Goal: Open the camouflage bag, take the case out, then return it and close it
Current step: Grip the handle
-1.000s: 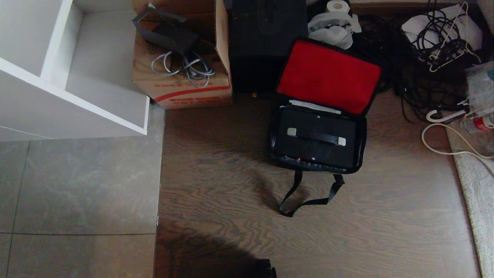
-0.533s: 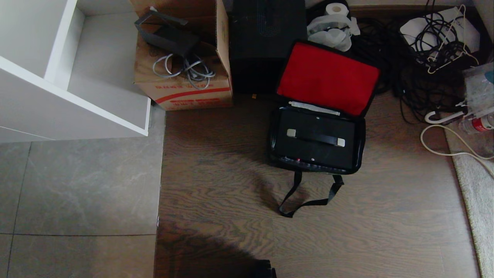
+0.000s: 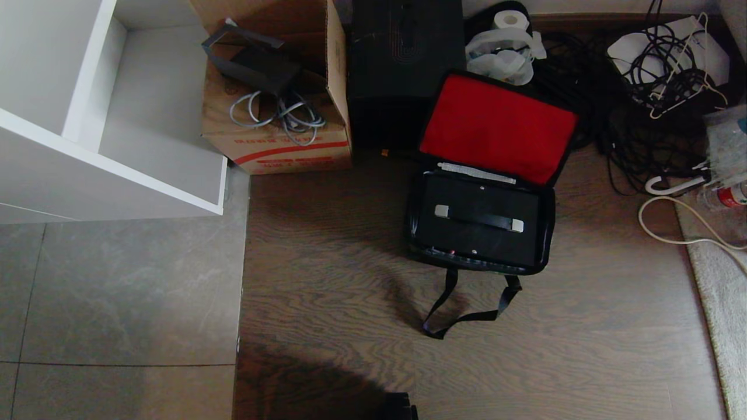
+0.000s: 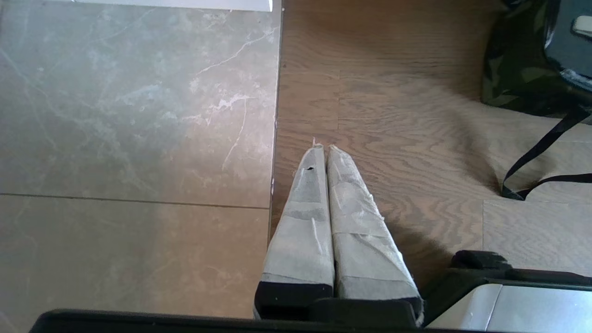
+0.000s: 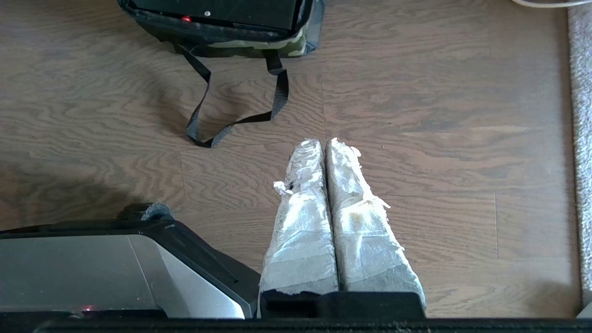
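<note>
The camouflage bag lies open on the wood floor, its red-lined lid folded back against the clutter behind. Inside lies the case, flat and black, with a handle bar between two silver brackets. The bag's black strap loops on the floor in front. Neither arm shows in the head view. My left gripper is shut and empty above the floor, left of the bag. My right gripper is shut and empty, short of the strap and the bag's front edge.
A tall black box and a brown carton with cables stand behind the bag. A white shelf unit is at the left. Tangled black cables, a white cord and a rug edge lie at the right.
The whole head view has shifted slightly downward in the picture, so the camera has moved. The bag, the case and both grippers stay as they were.
</note>
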`<state>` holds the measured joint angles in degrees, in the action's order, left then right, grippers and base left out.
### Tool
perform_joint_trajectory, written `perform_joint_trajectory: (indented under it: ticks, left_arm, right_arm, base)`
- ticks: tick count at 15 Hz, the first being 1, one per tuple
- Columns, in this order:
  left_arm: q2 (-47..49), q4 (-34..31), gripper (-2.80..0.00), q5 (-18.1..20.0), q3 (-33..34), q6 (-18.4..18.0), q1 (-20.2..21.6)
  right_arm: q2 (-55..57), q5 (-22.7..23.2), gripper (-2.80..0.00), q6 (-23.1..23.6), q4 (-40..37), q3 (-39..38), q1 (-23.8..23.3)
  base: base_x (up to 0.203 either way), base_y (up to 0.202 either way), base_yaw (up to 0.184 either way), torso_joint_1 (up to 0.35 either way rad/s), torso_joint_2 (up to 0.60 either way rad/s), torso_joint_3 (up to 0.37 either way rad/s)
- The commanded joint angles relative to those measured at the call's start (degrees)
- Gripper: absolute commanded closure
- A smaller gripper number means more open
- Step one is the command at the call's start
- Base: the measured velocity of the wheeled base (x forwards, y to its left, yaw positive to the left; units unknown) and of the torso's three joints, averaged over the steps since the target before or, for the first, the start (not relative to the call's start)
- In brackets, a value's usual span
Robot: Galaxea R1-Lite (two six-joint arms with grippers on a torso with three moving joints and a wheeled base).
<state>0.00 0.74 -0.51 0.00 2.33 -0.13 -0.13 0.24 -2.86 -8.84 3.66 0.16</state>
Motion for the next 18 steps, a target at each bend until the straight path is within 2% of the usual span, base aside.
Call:
perform_joint_trajectory:
  ticks: [1,18]
  left_arm:
    - [0.0,0.1,0.0,0.0,0.1,0.0,0.0]
    - [0.0,0.0,0.0,0.0,0.1,0.0,0.0]
  right_arm:
    - [0.1,0.0,0.0,0.0,0.0,0.0,0.0]
    - [0.1,0.0,0.0,0.0,0.0,0.0,0.0]
  base:
    - [0.0,0.0,0.0,0.0,0.0,0.0]
    - [0.0,0.0,0.0,0.0,0.0,0.0]
